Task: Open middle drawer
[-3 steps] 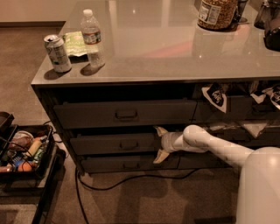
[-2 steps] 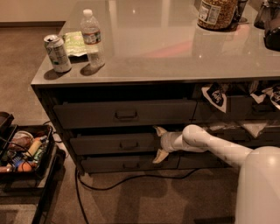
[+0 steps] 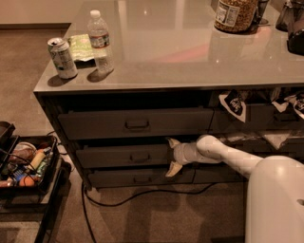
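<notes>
The middle drawer is a wide dark grey front with a small metal pull handle at its centre. It sits between a taller drawer above and a slimmer drawer below. My gripper is at the right end of the middle drawer's front, well right of the handle. Its fingers are spread open, one fingertip at the front's top edge and the other by its bottom edge. My white arm reaches in from the lower right.
On the counter stand a water bottle, a can, a green packet and a jar. Snack bags hang in the right shelf. A low cart of items stands at left. A cable crosses the floor.
</notes>
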Action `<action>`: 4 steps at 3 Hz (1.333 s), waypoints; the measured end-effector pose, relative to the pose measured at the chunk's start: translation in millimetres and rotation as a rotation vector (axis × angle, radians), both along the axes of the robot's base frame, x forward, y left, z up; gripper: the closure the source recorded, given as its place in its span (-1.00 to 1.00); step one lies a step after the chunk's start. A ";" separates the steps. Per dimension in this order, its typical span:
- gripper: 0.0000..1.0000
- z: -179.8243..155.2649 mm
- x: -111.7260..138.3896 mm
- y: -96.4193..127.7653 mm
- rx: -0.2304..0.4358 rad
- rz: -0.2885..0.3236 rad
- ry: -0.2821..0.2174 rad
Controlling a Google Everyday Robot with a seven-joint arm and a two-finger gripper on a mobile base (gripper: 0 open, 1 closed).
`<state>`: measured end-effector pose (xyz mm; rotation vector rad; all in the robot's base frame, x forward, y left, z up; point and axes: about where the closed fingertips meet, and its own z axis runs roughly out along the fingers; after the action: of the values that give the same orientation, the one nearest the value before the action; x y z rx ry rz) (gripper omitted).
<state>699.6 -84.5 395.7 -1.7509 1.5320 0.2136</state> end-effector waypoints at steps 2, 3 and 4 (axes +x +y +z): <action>-0.38 -0.1 0.0 0.1 0.000 0.000 0.000; -0.32 0.0 0.0 0.1 0.000 0.000 0.000; 0.03 3.0 1.8 -0.5 0.000 0.000 0.000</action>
<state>701.3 -85.0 398.7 -1.7510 1.5319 0.2139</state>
